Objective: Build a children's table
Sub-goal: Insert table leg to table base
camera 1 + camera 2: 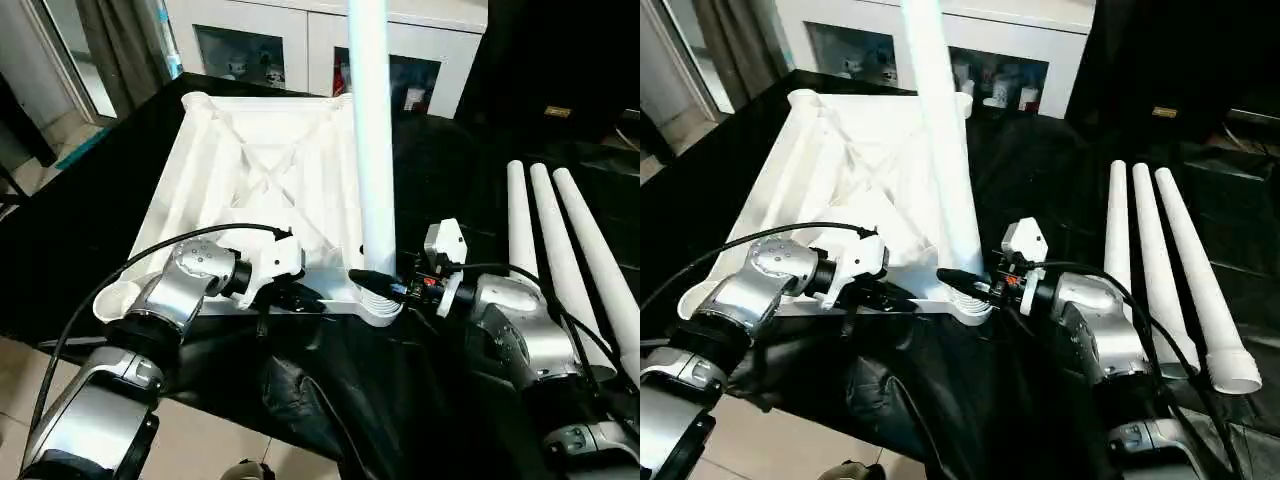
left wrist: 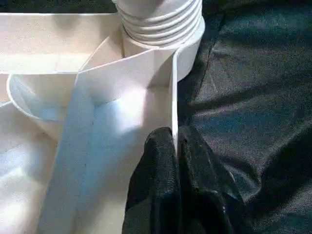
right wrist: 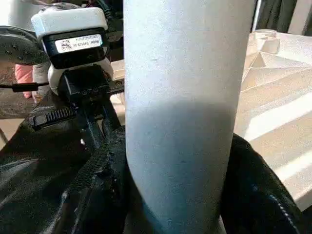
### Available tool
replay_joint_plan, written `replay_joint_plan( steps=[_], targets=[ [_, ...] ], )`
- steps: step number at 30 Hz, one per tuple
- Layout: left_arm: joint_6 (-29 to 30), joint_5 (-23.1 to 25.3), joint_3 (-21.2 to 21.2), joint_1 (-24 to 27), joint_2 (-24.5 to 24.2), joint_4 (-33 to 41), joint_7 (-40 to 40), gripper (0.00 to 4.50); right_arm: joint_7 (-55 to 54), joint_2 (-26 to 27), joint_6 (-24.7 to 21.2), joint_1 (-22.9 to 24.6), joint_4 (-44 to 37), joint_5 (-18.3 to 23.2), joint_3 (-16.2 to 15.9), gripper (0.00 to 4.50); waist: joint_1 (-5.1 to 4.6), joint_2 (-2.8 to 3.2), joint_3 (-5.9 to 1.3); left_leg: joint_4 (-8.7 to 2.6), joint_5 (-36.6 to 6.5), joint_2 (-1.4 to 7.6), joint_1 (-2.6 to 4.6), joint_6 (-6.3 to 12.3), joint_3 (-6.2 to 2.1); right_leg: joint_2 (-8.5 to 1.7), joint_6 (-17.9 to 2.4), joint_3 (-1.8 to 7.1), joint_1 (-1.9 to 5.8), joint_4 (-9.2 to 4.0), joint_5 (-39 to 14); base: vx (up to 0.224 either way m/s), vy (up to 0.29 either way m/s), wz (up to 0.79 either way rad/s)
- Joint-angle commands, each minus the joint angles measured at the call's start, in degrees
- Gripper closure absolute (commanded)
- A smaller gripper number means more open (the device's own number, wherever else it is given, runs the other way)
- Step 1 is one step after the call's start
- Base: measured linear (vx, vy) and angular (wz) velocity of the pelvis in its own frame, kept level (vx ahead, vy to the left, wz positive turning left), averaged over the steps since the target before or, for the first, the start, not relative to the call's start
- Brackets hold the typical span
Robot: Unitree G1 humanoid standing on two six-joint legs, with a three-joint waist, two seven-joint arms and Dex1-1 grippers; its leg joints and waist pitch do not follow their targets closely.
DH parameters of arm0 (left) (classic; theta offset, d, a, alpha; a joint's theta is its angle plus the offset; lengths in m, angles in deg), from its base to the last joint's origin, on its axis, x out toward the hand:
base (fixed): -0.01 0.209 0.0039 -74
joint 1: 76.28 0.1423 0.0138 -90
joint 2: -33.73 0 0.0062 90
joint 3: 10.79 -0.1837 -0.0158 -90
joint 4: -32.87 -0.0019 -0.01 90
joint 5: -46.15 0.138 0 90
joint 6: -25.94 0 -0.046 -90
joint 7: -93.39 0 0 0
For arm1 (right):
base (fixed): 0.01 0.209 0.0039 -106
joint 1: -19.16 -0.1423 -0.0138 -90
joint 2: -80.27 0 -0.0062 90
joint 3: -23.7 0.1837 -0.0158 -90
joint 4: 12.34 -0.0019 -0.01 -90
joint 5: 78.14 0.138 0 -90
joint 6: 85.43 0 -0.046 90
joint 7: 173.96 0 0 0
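The white tabletop (image 1: 250,180) lies upside down, ribs up, on the black-draped work table. One white leg (image 1: 372,150) stands upright in the near right corner socket (image 1: 383,312), its threaded end (image 2: 161,19) seated there. My right gripper (image 1: 388,287) clasps this leg low down, one black finger (image 3: 102,190) on each side of the tube (image 3: 180,122). My left gripper (image 1: 298,297) is shut on a thin wall of the tabletop's near edge (image 2: 174,97), just beside the socket. Three more legs (image 1: 565,250) lie side by side to the right.
The black cloth (image 1: 330,390) hangs over the work table's near edge, with pale floor tiles (image 1: 220,430) below. A white cabinet (image 1: 300,40) with glass doors stands behind the table. Dark furniture (image 1: 560,70) fills the far right.
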Motion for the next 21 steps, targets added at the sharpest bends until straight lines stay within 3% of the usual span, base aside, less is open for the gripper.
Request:
replay_joint_plan(
  steps=[1, 10, 21],
  targets=[
    [0.1, 0.5, 1.0, 0.2, -0.1, 0.1, 4.0, 4.50, -0.9, -0.2, -1.9, 3.4, 3.4, -1.6, -1.4, 2.59, -0.20, 0.12, -2.26, -4.77, -13.1, 5.05, 0.57, 2.25, -2.35, -6.88, -11.7, 4.24, 1.19, -5.66, -21.5, 0.000, 0.000, 0.00],
    [-0.6, 0.8, 1.5, 0.1, -0.7, -1.2, 5.4, 4.50, -2.8, 0.0, -0.3, 6.6, 1.8, -0.7, 0.9, 2.59, 0.19, 0.43, -3.20, -4.18, -9.5, 4.88, 0.43, 3.10, -2.03, -6.61, -13.6, 3.93, 1.68, -4.72, -13.0, 0.000, 0.000, 0.00],
    [-1.4, 1.4, 1.7, -0.6, -0.7, -3.1, 6.4, 4.50, -4.2, -1.4, 0.1, 10.6, -1.3, 0.5, 2.9, 2.59, 0.56, 0.48, -3.95, -3.55, -6.7, 4.66, 0.12, 4.16, -1.98, -6.53, -14.0, 3.65, 2.31, -4.08, -9.0, 0.000, 0.000, 0.00]
  ],
)
